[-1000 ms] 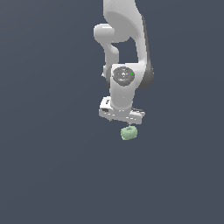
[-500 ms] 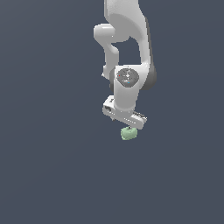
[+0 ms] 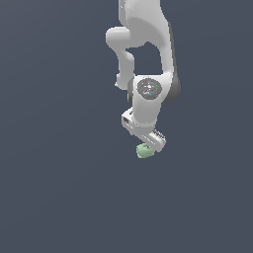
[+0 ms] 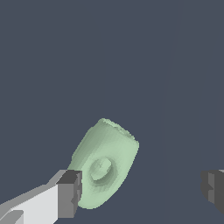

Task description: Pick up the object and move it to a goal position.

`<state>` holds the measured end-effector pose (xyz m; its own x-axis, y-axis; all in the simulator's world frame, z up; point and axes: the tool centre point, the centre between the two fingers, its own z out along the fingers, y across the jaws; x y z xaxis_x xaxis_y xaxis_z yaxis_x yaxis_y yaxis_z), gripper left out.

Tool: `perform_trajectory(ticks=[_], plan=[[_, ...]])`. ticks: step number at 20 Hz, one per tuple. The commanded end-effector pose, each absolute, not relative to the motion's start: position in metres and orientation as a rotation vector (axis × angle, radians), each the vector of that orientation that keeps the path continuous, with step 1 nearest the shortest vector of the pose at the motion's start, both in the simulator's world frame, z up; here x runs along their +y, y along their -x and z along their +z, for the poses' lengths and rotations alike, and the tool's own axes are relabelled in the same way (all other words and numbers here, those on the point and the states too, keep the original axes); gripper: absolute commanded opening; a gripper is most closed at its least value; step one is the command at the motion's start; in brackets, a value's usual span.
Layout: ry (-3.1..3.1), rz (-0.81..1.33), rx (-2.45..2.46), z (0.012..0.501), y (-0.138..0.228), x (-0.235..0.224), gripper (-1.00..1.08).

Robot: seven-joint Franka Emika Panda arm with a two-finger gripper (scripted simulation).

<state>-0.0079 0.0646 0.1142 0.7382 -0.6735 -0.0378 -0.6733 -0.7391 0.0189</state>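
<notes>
The object (image 3: 144, 151) is a small pale mint-green lumpy chunk lying on the dark grey floor, just below the white hand in the exterior view. In the wrist view the object (image 4: 106, 164) shows a round dimple on its face and sits between the two dark fingertips, right beside one fingertip (image 4: 70, 194) and far from the other. My gripper (image 3: 148, 144) hangs directly over it, partly covering its top. The gripper (image 4: 142, 192) is open, with a wide gap between its fingers and nothing clamped.
The white arm (image 3: 146, 44) rises from the hand toward the top of the exterior view. Around the object there is only a plain dark grey surface (image 3: 59, 188) with no other objects or edges showing.
The hand has come down a little and shifted slightly toward the exterior view's right, closer over the object. The object has stayed where it was.
</notes>
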Motion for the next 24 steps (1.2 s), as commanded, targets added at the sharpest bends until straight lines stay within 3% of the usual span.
perform_trajectory(ticks=[1, 24], plan=[[-2.887, -0.059, -1.226, 0.113, 0.006, 0.068, 1.00], [-2.527, -0.004, -1.865, 0.109, -0.004, 0.092, 1.00]])
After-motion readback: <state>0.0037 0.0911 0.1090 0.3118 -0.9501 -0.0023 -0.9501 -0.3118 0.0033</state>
